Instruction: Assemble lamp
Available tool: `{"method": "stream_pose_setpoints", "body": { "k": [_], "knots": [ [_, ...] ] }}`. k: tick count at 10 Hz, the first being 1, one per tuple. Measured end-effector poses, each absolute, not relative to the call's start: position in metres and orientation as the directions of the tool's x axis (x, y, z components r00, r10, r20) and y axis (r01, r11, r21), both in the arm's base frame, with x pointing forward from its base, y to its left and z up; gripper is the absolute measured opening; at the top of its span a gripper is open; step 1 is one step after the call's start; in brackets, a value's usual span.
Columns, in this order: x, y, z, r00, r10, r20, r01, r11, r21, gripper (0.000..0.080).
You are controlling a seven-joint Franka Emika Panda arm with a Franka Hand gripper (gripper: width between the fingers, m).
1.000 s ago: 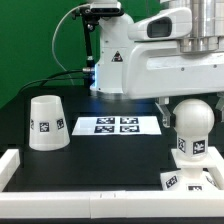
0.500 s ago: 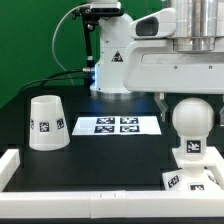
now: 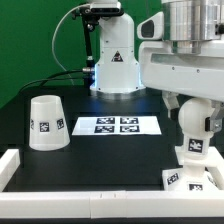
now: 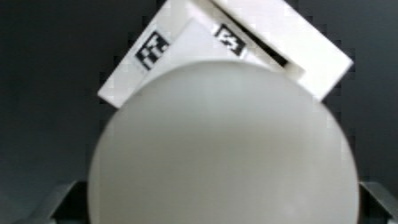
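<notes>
The white ball bulb [image 3: 199, 127] stands on the angular white base block [image 3: 190, 160] at the exterior view's right. My gripper [image 3: 195, 108] is down over the bulb's top, closed on it, one finger on each side, with the dark pad of each finger against the ball. In the wrist view the bulb [image 4: 222, 150] fills most of the frame, with the tagged base [image 4: 267, 40] beyond it and my gripper [image 4: 221, 207] astride it. The cone shade [image 3: 46, 122] stands alone, wide end down, at the exterior view's left.
The marker board [image 3: 117, 125] lies flat in the middle of the black table. A raised white rail [image 3: 90, 176] runs along the front and left edges. The arm's pedestal [image 3: 112, 65] stands at the back.
The hand has turned in place and still covers the top of the bulb. The bulb has turned with it; the shade has not moved.
</notes>
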State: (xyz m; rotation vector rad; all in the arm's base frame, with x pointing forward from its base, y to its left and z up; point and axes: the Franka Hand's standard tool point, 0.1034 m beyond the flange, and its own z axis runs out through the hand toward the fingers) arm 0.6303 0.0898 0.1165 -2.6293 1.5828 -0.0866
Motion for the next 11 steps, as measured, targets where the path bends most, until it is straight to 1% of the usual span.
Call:
{"method": "stream_pose_setpoints", "body": {
  "k": [1, 4, 5, 6, 7, 8, 9, 11],
  "knots": [
    [0.631, 0.09, 0.116, 0.415, -0.91, 0.004, -0.906, -0.413, -0.091, 0.056],
    [0.63, 0.09, 0.116, 0.409, -0.913, 0.002, -0.909, -0.407, -0.092, 0.0558],
    [0.631, 0.089, 0.116, 0.413, -0.911, 0.002, -0.907, -0.411, -0.093, 0.0675],
    [0.632, 0.081, 0.126, 0.463, -0.887, 0.006, -0.881, -0.46, -0.107, 0.0675],
    [0.63, 0.071, 0.141, 0.495, -0.869, 0.006, -0.862, -0.492, -0.126, 0.0695],
    [0.627, 0.062, 0.151, 0.511, -0.859, 0.005, -0.851, -0.507, -0.139, 0.0698],
    [0.627, 0.057, 0.155, 0.495, -0.869, -0.005, -0.86, -0.488, -0.15, 0.0698],
    [0.626, 0.06, 0.151, 0.499, -0.867, -0.005, -0.858, -0.493, -0.143, 0.0699]
  ]
}}
